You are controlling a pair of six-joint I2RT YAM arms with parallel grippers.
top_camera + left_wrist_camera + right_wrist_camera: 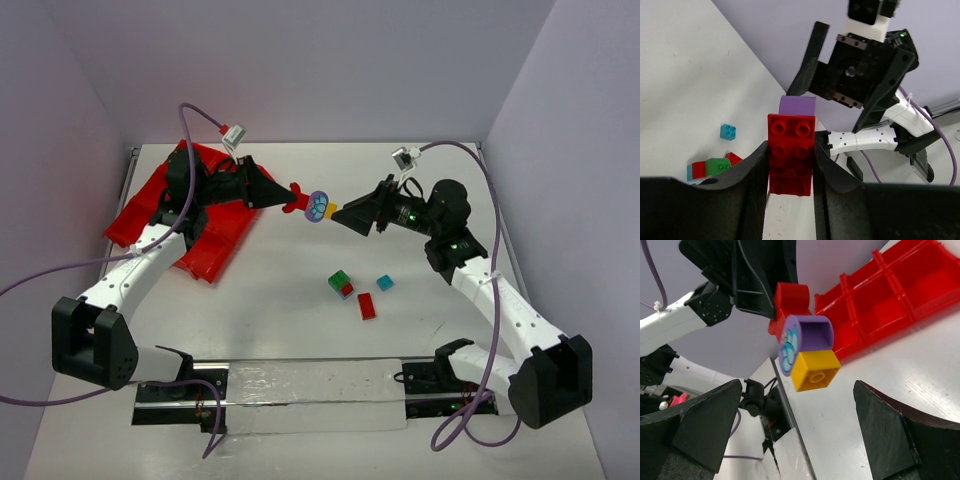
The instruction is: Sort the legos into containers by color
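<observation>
A long red plastic brick, tipped with a purple disc-faced piece and a yellow cube, hangs in the air just right of the bright red divided plastic tray, pinched by the left gripper. Farther from the tray, the right gripper is spread wide, close beside the cube.

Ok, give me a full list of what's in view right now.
stack: 1, red, purple and yellow joined, in the air mid-table
pair: 1, green on red, table, right of centre
cyan brick: 1, cyan, just right of the pair
red brick: 1, red, nearer than the pair
tray: 1, red, far left, partly under left arm
cables: 2, purple, one per arm
left hand: black, shut on the stack
right hand: black, open, facing the stack
</observation>
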